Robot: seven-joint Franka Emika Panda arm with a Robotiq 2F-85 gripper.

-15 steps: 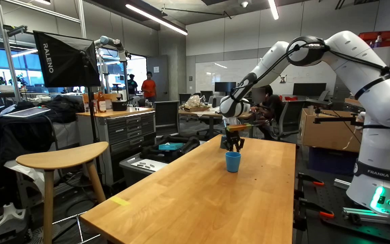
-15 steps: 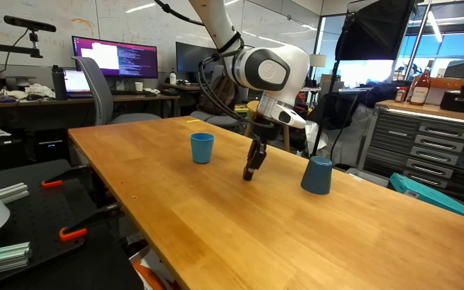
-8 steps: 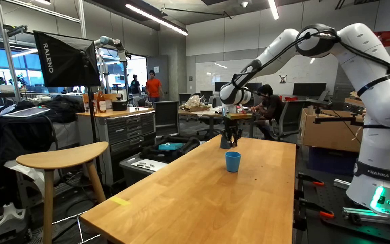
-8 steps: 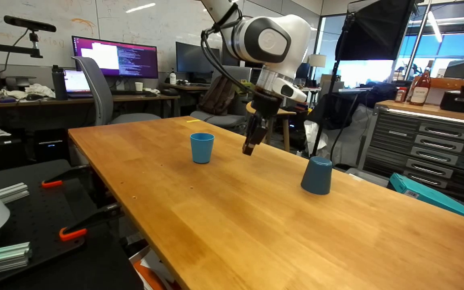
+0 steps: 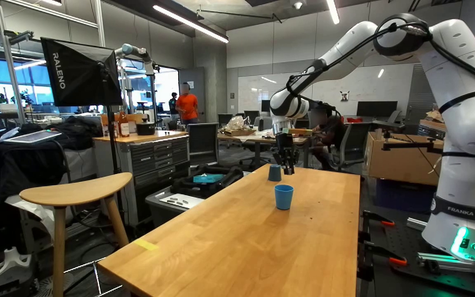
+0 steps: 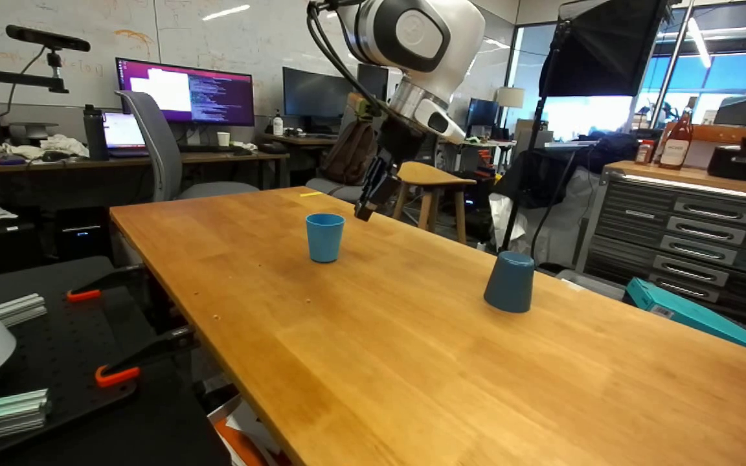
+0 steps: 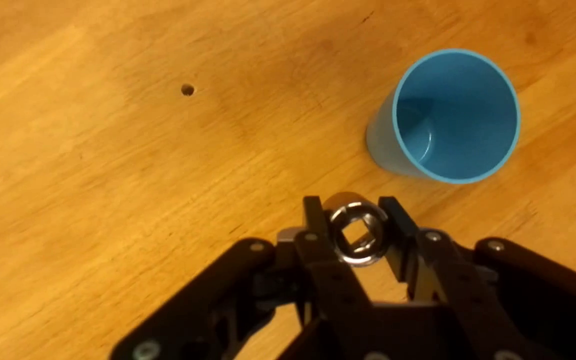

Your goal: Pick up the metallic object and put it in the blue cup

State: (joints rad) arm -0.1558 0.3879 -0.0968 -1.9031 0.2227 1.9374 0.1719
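Observation:
The blue cup stands upright, open end up, on the wooden table [image 5: 237, 251] in both exterior views [image 5: 283, 199] [image 6: 325, 241]. In the wrist view the cup [image 7: 386, 145] is at the upper right, and the inside that shows is empty. My gripper [image 7: 351, 206] is shut on the metallic object [image 7: 360, 260], a shiny round socket-like piece with a square hole. The gripper is raised above the table in both exterior views [image 5: 289, 168] [image 6: 365, 212], beside the cup and not over it. The metallic object cannot be made out between the dark fingers there.
A darker blue cup [image 6: 510, 285] stands upside down near the table's far edge; it also shows in an exterior view [image 5: 275, 173] behind the upright cup. Orange-handled clamps [image 6: 117, 375] sit along the table edge by the robot base. A stool [image 5: 76, 189] stands beside the table.
The gripper has risen from low over the table between the two cups and moved toward the upright blue cup. Both cups have stayed in place.

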